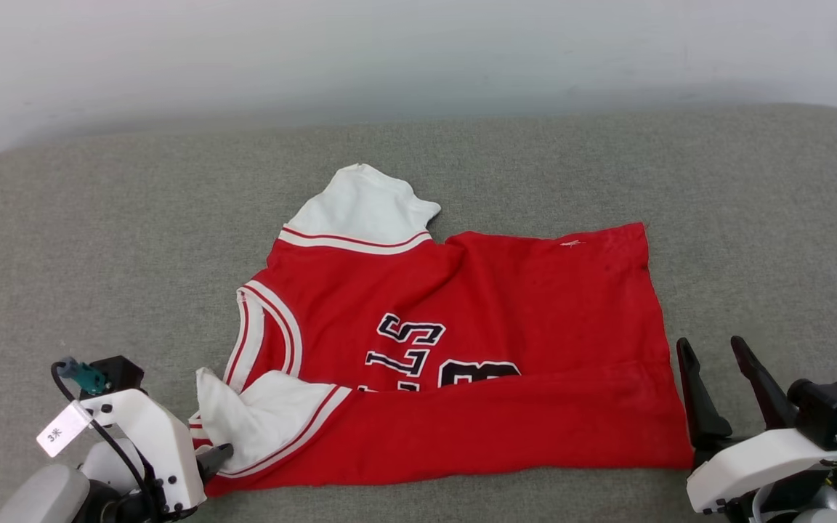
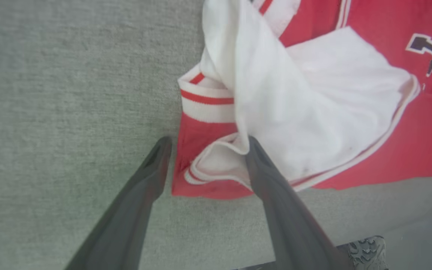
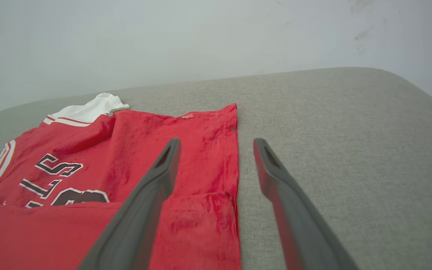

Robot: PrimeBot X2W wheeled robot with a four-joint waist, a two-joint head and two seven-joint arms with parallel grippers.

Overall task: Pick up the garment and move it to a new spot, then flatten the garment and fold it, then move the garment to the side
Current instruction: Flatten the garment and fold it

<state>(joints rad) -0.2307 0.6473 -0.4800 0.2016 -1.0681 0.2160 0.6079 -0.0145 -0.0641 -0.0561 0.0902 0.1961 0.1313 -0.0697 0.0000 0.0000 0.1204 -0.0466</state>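
The garment [image 1: 462,341], a red jersey with white sleeve parts and dark numbers, lies spread on a grey cushion [image 1: 99,254]. Its near strip is folded up over the lower part of the numbers. My left gripper [image 1: 215,457] sits at the garment's near left corner. In the left wrist view the left gripper [image 2: 208,144] is open and straddles that corner [image 2: 208,176], with one finger [image 2: 268,180] lying against the white sleeve part [image 2: 306,112]. My right gripper [image 1: 713,349] stands open beside the garment's right edge. In the right wrist view the right gripper [image 3: 216,144] spans the hem [image 3: 233,157].
A pale wall [image 1: 418,58] rises behind the cushion. The cushion's near edge [image 2: 369,210] shows in the left wrist view, with a grey shoe-like shape [image 2: 366,251] beyond it. Bare cushion stretches to the right of the garment [image 3: 351,150] and behind it.
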